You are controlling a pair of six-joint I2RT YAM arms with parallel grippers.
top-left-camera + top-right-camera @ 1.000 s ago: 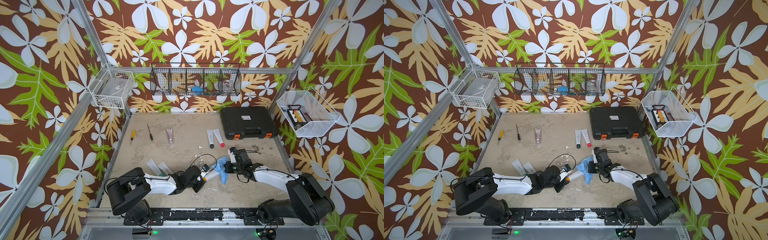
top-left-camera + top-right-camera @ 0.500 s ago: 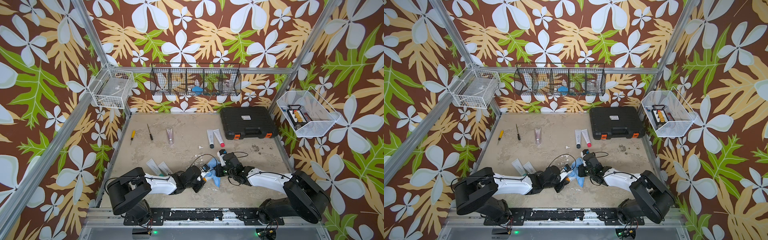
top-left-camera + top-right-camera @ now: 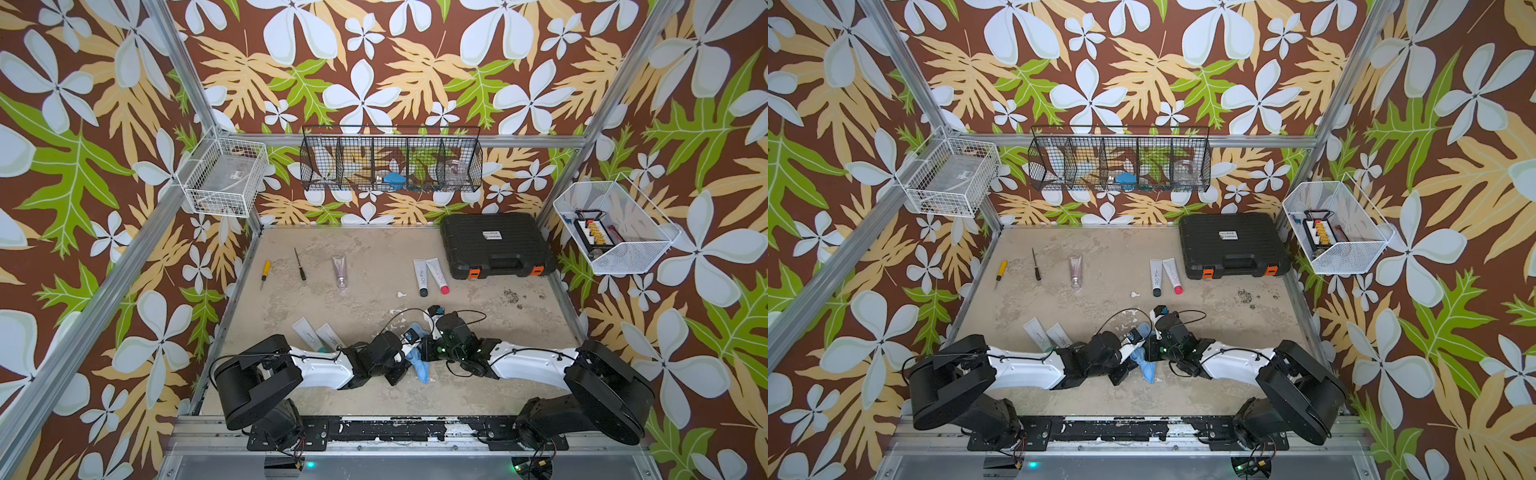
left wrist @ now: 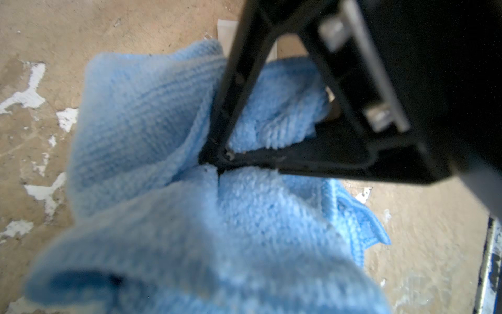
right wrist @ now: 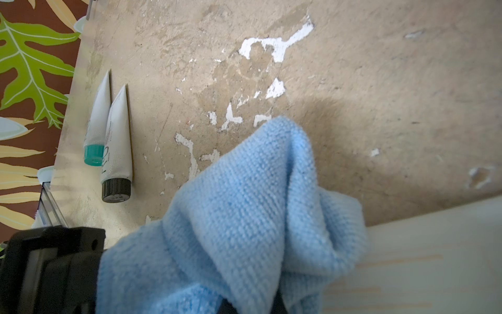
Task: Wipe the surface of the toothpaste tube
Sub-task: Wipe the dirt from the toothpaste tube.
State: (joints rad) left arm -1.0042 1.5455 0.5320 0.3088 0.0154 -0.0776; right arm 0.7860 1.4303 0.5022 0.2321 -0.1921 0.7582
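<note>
The worn beige table (image 3: 374, 399) sat boxed in by aluminium rails and flowered walls, with bare room across its middle and along the front edge. A black case (image 3: 496, 245) filled the back right corner; two white tubes (image 3: 318, 334) lay just beside the left arm, near the left rail. Front and centre, the two arms met. The left pincer (image 4: 217, 165) was closed on the toothpaste tube (image 4: 225, 27), which was white, with only its flat end showing past the blue cloth (image 3: 420, 370) draped over it. The right pincer (image 3: 429, 352) was clamped on that cloth, bunched in folds against the tube.
</note>
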